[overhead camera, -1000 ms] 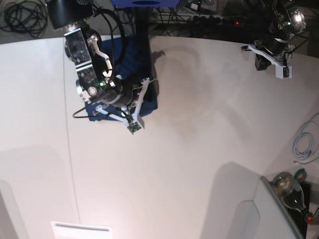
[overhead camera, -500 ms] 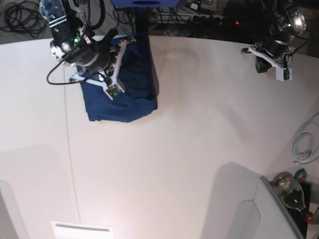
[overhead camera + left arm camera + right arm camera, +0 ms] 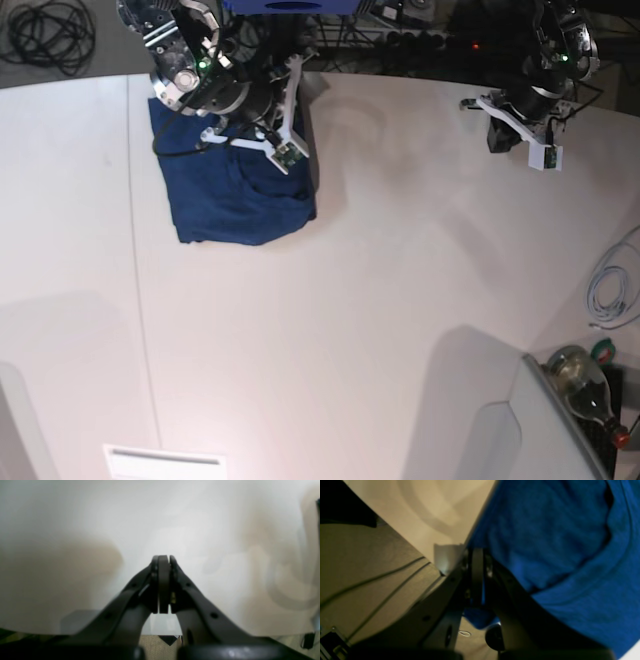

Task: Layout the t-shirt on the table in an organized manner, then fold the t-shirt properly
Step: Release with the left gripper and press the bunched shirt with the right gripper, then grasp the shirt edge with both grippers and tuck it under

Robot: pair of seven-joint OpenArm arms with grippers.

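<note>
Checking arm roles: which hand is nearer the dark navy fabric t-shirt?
Right. The right hand is shut on the dark navy fabric t-shirt at its far edge; the left hand is shut on nothing, over bare white table far across.

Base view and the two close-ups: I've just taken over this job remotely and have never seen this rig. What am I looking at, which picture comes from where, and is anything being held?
This is a robot with two arms working over a white table. The base view looks down on the whole scene from above. Each of the other two pictures comes from a camera on one arm's wrist, looking along its gripper.

In the base view the right gripper is at upper left, over the t-shirt, a dark blue bundle lying near the table's far edge. Its wrist view shows the jaws shut on a bit of the blue cloth.

The left gripper is at upper right in the base view. Its wrist view shows jaws shut on nothing, with only bare table ahead.

A grey cable and a bottle sit at the right edge.
</note>
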